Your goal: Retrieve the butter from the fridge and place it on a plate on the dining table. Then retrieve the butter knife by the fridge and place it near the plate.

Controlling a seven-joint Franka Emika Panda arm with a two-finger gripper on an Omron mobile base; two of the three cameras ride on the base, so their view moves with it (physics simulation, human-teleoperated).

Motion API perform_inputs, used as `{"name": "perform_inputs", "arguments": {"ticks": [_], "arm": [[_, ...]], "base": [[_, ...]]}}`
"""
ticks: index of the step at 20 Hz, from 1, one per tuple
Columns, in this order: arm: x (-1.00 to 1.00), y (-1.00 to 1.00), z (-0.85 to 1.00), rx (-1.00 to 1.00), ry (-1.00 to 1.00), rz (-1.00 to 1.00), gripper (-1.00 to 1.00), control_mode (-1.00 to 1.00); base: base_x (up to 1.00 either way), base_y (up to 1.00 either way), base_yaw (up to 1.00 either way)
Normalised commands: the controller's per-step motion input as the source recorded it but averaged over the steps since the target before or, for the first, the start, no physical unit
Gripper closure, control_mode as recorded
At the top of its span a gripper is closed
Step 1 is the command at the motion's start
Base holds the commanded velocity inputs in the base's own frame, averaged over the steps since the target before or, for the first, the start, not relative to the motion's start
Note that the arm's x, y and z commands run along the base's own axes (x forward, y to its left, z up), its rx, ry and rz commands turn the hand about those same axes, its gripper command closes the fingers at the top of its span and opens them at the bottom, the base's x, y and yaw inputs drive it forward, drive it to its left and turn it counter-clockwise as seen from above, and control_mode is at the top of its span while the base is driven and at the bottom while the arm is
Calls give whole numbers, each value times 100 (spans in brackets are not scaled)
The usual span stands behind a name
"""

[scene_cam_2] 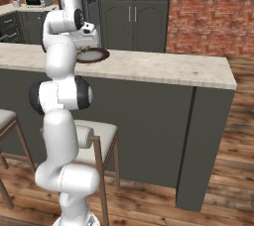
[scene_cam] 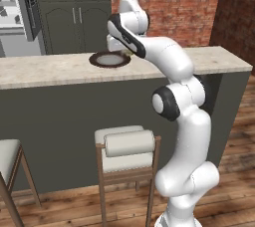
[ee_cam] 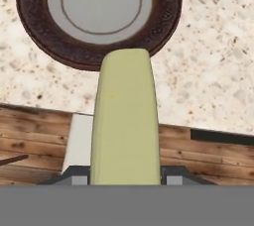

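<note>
A white robot arm reaches over the stone-topped bench (scene_cam: 50, 69) in a simulated kitchen, its pincer (ee_cam: 125, 178) clamped on the butter (ee_cam: 125, 121), a pale yellow-green block that juts forward between the fingers. In the hand view the block's far end overlaps the dark rim of the plate (ee_cam: 168, 17) at the plate's 6 o'clock; whether the two touch cannot be told. The plate (scene_cam: 110, 59) sits flat on the bench top, near its far edge, with the arm's wrist just beside it. The grey fridge (scene_cam: 17, 17) stands beyond the bench at 10 o'clock in the left base view, and a cushioned stool (scene_cam: 127, 151) stands against the bench front.
</note>
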Motion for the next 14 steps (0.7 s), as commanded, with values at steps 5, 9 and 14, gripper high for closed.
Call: {"name": "perform_inputs", "arguments": {"ticks": [5,9,14], "arm": [[42,16,-26,-2,1,0,100,-100],[48,22,-27,0,0,0,100,-100],[40,11,-11,0,1,0,100,-100]], "base": [[0,0,0],[0,0,0],[0,0,0]]}}
